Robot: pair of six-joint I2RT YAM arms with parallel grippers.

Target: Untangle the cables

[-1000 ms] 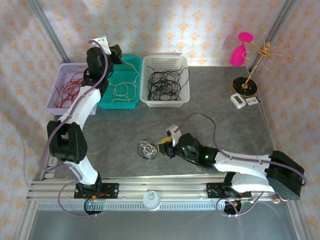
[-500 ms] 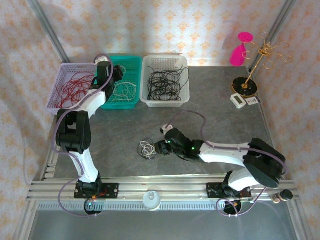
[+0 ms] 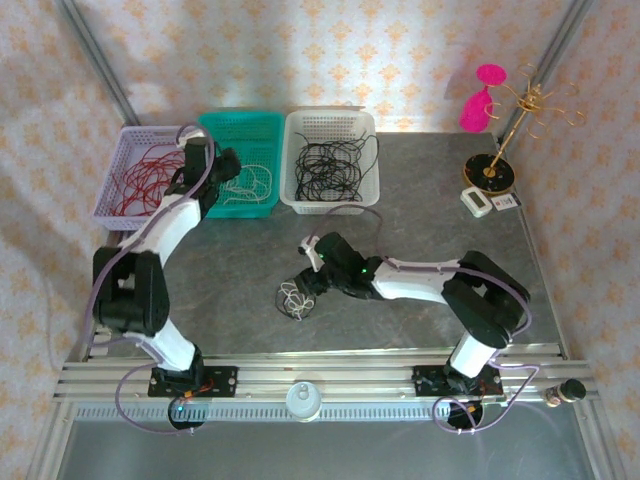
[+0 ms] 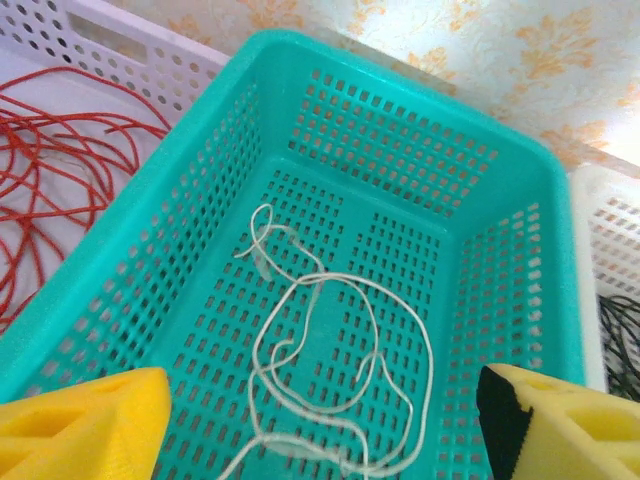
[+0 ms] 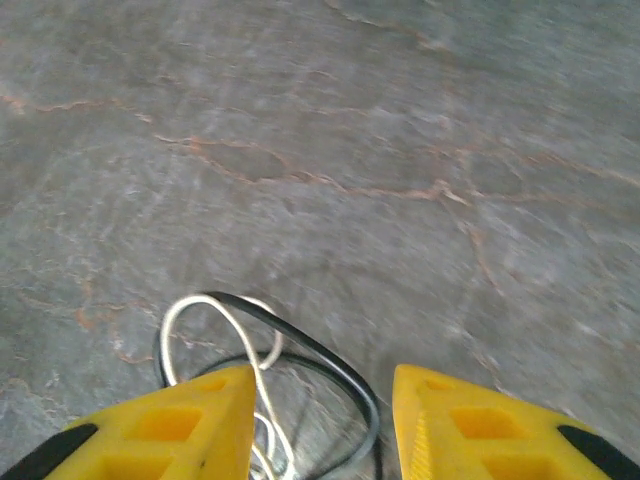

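On the grey table (image 3: 440,200) the right gripper (image 5: 322,420) stands half open over the tangled cables (image 3: 294,297). The left gripper (image 4: 320,420) hangs wide open and empty above the green basket (image 4: 330,60).

- No text, label, brand, number or sign is legible in any of the views.
- Small white device (image 3: 478,201), at the far right of the worktop (image 3: 420,190): its face is too small to read.
- Red-and-white tag (image 3: 506,202), just beside the device: it carries print, but the print is too small to make out.
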